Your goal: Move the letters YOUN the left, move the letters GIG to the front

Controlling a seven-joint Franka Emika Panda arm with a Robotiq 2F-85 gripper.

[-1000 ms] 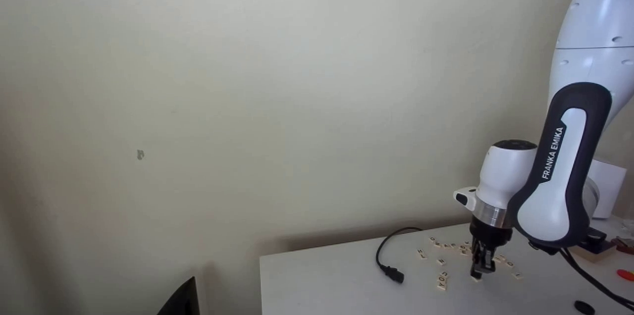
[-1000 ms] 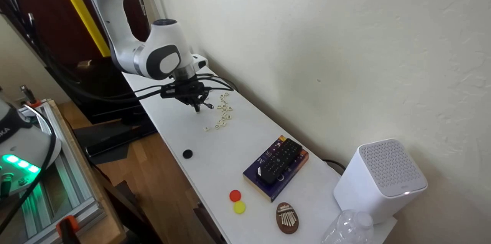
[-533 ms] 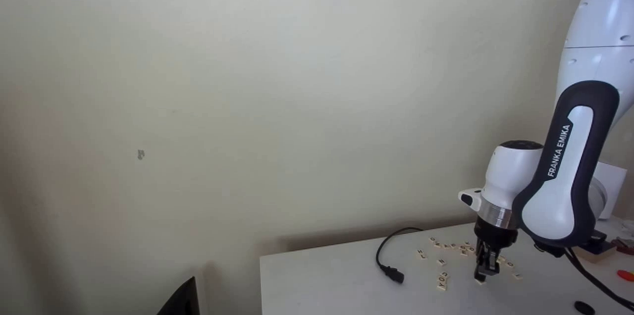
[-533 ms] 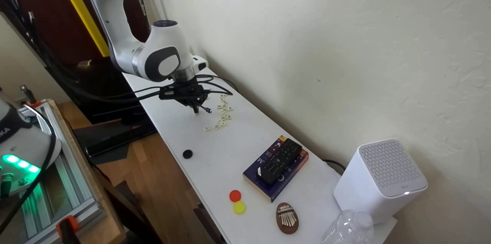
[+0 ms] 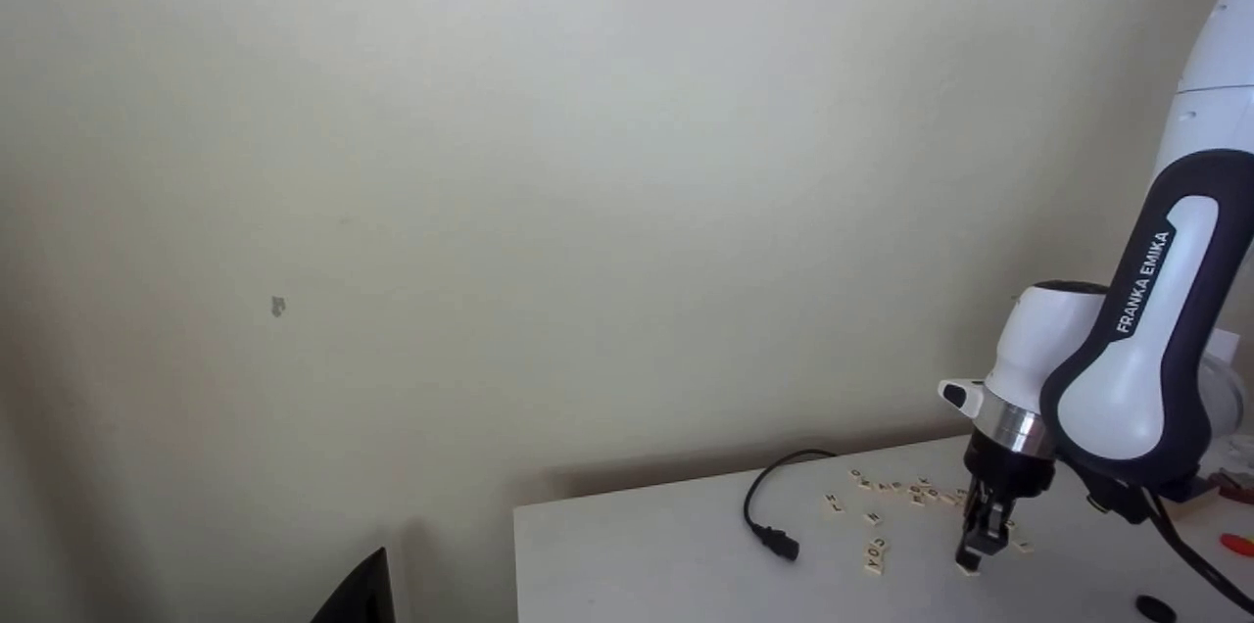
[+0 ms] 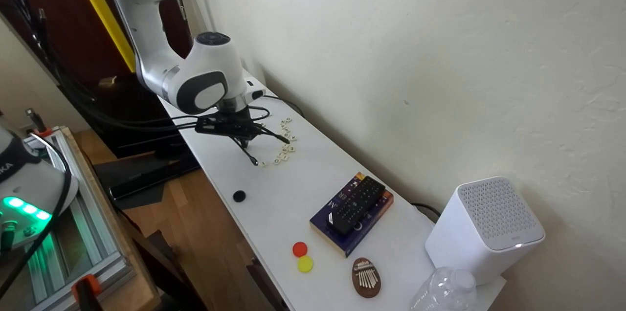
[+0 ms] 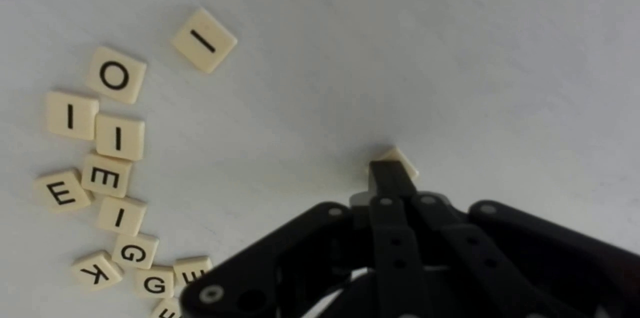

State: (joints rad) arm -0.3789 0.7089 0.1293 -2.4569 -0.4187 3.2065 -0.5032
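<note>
White table, tile under closed gripper

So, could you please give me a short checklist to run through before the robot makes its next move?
1. Gripper shut: ok, the jaws look closed.
2. Tile at the gripper's tip: ok, its edges show past it.
3. That tile's letter readable: not ok, the gripper covers it.
4. Firm contact on it: cannot tell, pressure does not show.
5. Y in line with O: ok, in an exterior view.
6. Gs set apart: not ok, those in the wrist view sit among other letters.
</note>
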